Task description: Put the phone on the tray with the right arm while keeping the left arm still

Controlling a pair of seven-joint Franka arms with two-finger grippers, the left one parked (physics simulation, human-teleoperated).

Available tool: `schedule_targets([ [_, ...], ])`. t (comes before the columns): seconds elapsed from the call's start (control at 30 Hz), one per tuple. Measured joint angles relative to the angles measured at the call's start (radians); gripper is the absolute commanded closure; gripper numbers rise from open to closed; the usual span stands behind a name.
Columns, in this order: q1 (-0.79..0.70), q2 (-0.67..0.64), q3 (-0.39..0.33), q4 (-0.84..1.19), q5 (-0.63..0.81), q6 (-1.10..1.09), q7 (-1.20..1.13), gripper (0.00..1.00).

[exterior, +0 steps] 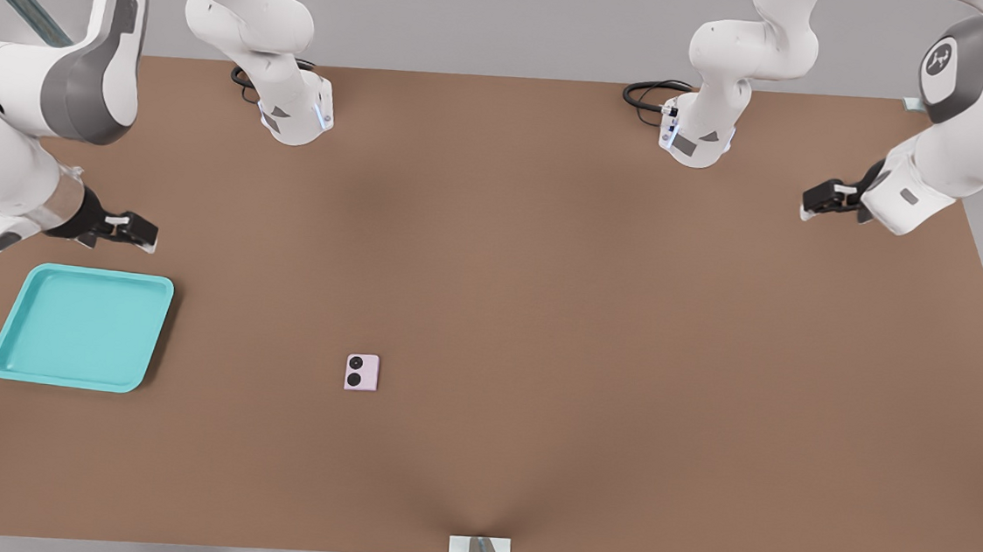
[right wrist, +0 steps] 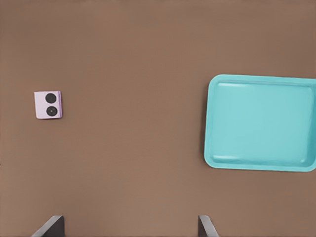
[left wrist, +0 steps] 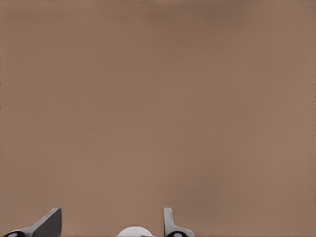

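Phone (exterior: 361, 372) and tray (exterior: 80, 327) are both seen lying flat on the brown bench (exterior: 544, 271), well apart, with the tray toward the front view's left and the phone nearer the middle. The phone is shown with its two black lenses facing up. Nothing lies inside the tray.

The working gripper (exterior: 134, 229) is held above the bench just beyond the tray's far rim, on the front view's left. In the right wrist view its fingertips (right wrist: 52, 226) are seen spread wide with nothing between them, so the gripper is open and empty. Phone (right wrist: 48, 104) and tray (right wrist: 261, 123) both appear in that view, on opposite sides of the fingers.

The task is judged to be at its start: the phone has not yet been reached.

Several faults can be foreseen. The phone is thin and lies flat, so a descent stopped too high would let the fingers close on air, while one driven too low would press them into the bench. A poorly centred grasp could push the phone sideways. On the way across, the tray's raised rim could be struck if the phone is carried too low.
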Motion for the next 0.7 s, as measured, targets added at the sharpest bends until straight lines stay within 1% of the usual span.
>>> schedule_targets([
  [0.07,-0.001,0.025,0.009,0.007,0.000,0.034,-0.001,0.00],
  [0.1,-0.009,0.072,0.028,0.019,-0.002,0.051,0.004,0.00],
  [0.13,-0.008,0.162,0.062,0.076,-0.008,0.066,0.012,0.00],
  [0.2,0.089,0.331,0.102,0.173,-0.036,0.108,0.039,0.00],
  [0.27,0.190,0.463,0.114,0.205,-0.055,0.187,0.077,0.00],
  [0.33,0.256,0.578,0.116,0.257,-0.075,0.265,0.125,0.00],
  [0.4,0.307,0.651,0.116,0.283,-0.091,0.338,0.183,0.00],
  [0.47,0.334,0.686,0.125,0.271,-0.102,0.406,0.246,0.00],
  [0.57,0.341,0.681,0.145,0.207,-0.110,0.489,0.331,0.00],
  [0.7,0.314,0.662,0.142,0.088,-0.113,0.598,0.420,0.00],
])
